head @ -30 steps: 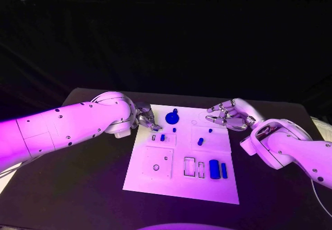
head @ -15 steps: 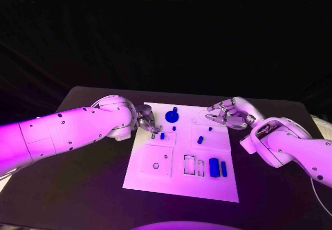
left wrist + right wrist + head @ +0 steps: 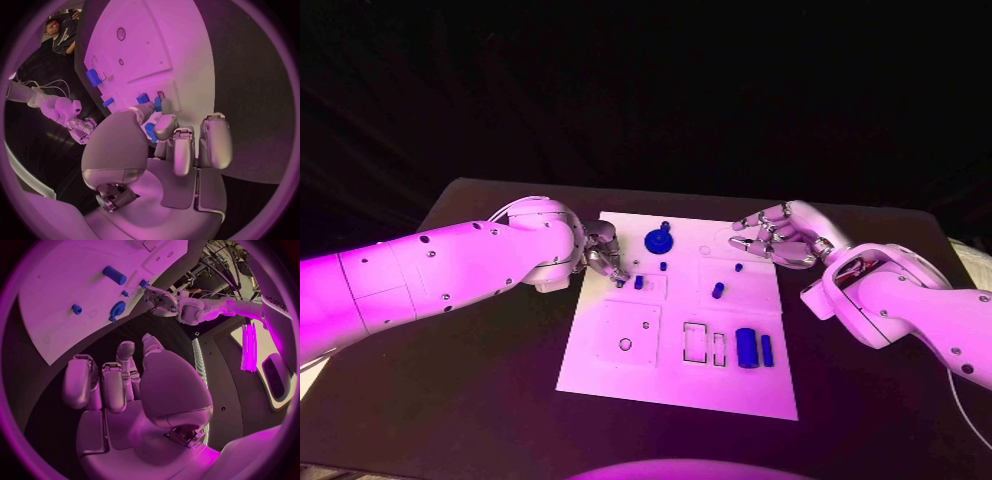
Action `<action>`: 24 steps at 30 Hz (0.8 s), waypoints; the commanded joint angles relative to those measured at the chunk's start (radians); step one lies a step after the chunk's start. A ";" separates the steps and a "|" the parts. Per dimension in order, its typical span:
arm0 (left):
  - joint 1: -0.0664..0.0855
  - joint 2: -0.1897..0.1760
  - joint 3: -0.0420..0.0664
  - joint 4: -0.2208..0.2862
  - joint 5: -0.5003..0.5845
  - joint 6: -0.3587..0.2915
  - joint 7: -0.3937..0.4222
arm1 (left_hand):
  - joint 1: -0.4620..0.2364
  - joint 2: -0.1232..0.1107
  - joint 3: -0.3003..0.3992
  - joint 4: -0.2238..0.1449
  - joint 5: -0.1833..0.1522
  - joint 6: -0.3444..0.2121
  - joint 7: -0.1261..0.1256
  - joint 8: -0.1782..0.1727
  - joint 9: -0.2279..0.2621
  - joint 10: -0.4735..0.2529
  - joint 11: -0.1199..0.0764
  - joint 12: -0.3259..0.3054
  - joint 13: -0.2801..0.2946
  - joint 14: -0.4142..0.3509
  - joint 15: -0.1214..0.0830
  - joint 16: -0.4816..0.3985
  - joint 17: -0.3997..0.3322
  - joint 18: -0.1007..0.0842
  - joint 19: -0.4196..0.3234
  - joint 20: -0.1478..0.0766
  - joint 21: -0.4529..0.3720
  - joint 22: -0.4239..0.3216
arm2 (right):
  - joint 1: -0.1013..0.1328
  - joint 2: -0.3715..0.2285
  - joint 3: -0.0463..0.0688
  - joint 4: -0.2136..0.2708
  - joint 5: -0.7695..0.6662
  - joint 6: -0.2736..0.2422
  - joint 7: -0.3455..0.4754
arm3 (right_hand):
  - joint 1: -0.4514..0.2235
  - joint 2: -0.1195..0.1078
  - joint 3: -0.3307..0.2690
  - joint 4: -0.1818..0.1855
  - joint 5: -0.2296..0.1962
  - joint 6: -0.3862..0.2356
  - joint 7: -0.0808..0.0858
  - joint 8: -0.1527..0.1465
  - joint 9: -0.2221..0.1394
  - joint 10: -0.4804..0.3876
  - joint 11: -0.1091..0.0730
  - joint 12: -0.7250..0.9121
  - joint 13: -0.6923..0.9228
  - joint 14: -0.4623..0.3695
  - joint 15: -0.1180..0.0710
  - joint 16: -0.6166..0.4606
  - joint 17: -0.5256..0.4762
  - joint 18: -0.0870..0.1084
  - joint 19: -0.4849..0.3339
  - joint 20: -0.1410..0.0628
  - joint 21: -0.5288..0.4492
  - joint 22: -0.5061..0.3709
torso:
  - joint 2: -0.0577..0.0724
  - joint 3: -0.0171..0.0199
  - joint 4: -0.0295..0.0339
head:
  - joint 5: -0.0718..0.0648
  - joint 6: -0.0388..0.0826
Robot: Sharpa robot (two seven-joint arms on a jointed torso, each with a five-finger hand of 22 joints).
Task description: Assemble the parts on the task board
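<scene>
Now the left robot hand has its fingers curled over the board's far left edge, touching a small blue part; whether it grips is unclear. Right robot hand hovers empty, fingers loosely curled. Other blue parts dot the white board on the black table.

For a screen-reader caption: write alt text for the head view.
A white task board lies on a black table with small blue parts on it. The left hand reaches over the board's far left edge; the right hand hovers, fingers curled, by its far right corner.
</scene>
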 commanded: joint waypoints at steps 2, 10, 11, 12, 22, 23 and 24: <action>-0.002 -0.001 -0.002 0.002 -0.013 0.060 -0.016 | 0.004 -0.005 0.123 -0.124 0.006 0.005 -0.007 0.006 0.000 0.008 -0.001 0.006 0.002 0.103 0.001 0.003 0.263 -0.014 0.004 -0.001 0.002 0.077 | -0.001 0.001 0.000 0.000 -0.002 0.011 0.003 | 0.000 0.007 -0.005 0.001 0.003 0.006 -0.001 0.003 -0.001 -0.010 0.001 -0.003 -0.001 0.052 0.000 -0.004 0.024 0.003 -0.007 0.002 -0.005 -0.001 | 0.000 -0.0007 0.0010 | -0.001 -0.003; -0.002 -0.007 -0.001 0.008 -0.016 0.065 -0.024 | 0.006 -0.008 0.124 -0.127 0.006 0.006 -0.007 0.006 0.000 0.009 -0.001 0.006 0.002 0.103 0.001 0.003 0.263 -0.014 0.005 -0.001 0.002 0.078 | -0.001 0.001 0.000 -0.001 -0.002 0.012 0.003 | -0.001 0.008 -0.007 0.002 0.005 0.005 -0.001 0.003 -0.001 -0.010 0.001 -0.003 -0.002 0.052 0.000 -0.005 0.024 0.003 -0.008 0.002 -0.006 -0.002 | 0.000 -0.0001 0.0004 | -0.001 -0.010; -0.002 -0.007 -0.001 0.008 -0.016 0.065 -0.024 | 0.006 -0.008 0.124 -0.127 0.006 0.006 -0.007 0.006 0.000 0.009 -0.001 0.006 0.002 0.103 0.001 0.003 0.263 -0.014 0.005 -0.001 0.002 0.078 | -0.001 0.001 0.000 -0.001 -0.002 0.012 0.003 | -0.001 0.008 -0.007 0.002 0.005 0.005 -0.001 0.003 -0.001 -0.010 0.001 -0.003 -0.002 0.052 0.000 -0.005 0.024 0.003 -0.008 0.002 -0.006 -0.002 | 0.000 -0.0002 -0.0001 | -0.001 -0.010; -0.002 -0.007 -0.001 0.009 -0.016 0.066 -0.025 | 0.006 -0.008 0.124 -0.127 0.006 0.006 -0.007 0.006 0.000 0.009 -0.001 0.006 0.002 0.103 0.001 0.003 0.263 -0.014 0.005 -0.001 0.002 0.078 | -0.001 0.001 0.000 -0.001 -0.002 0.012 0.003 | -0.001 0.008 -0.007 0.002 0.005 0.005 -0.001 0.003 -0.001 -0.010 0.001 -0.003 -0.002 0.052 0.000 -0.005 0.024 0.003 -0.008 0.002 -0.006 -0.002 | 0.000 -0.0002 -0.0001 | -0.001 -0.009; -0.002 -0.007 -0.001 0.010 -0.016 0.071 -0.029 | 0.006 -0.008 0.125 -0.128 0.006 0.006 -0.007 0.006 0.000 0.009 -0.002 0.007 0.003 0.103 0.001 0.003 0.263 -0.014 0.005 -0.001 0.003 0.078 | -0.001 0.002 0.000 -0.001 -0.002 0.012 0.003 | -0.001 0.008 -0.007 0.002 0.005 0.005 -0.001 0.003 -0.001 -0.010 0.001 -0.003 -0.002 0.052 0.000 -0.005 0.024 0.003 -0.008 0.002 -0.006 -0.002 | 0.000 0.0000 0.0011 | -0.003 -0.011; -0.002 -0.007 -0.001 0.010 -0.016 0.072 -0.028 | 0.006 -0.008 0.125 -0.128 0.006 0.006 -0.007 0.006 0.000 0.009 -0.002 0.007 0.003 0.103 0.001 0.003 0.263 -0.014 0.005 -0.001 0.003 0.078 | -0.001 0.002 0.000 -0.001 -0.002 0.012 0.003 | -0.001 0.008 -0.007 0.002 0.005 0.005 -0.001 0.003 -0.001 -0.010 0.001 -0.003 -0.002 0.052 0.000 -0.005 0.024 0.003 -0.008 0.002 -0.006 -0.002 | 0.000 0.0001 0.0011 | -0.003 -0.011; -0.002 -0.006 -0.001 0.010 -0.016 0.073 -0.028 | 0.006 -0.008 0.125 -0.128 0.006 0.006 -0.007 0.006 0.000 0.009 -0.002 0.007 0.003 0.103 0.001 0.003 0.263 -0.014 0.005 -0.001 0.003 0.078 | -0.001 0.002 0.000 -0.001 -0.002 0.012 0.004 | -0.001 0.008 -0.007 0.002 0.005 0.005 -0.001 0.003 -0.001 -0.010 0.001 -0.003 -0.002 0.052 0.000 -0.005 0.024 0.003 -0.008 0.002 -0.006 -0.002 | -0.001 0.0001 0.0010 | -0.002 -0.011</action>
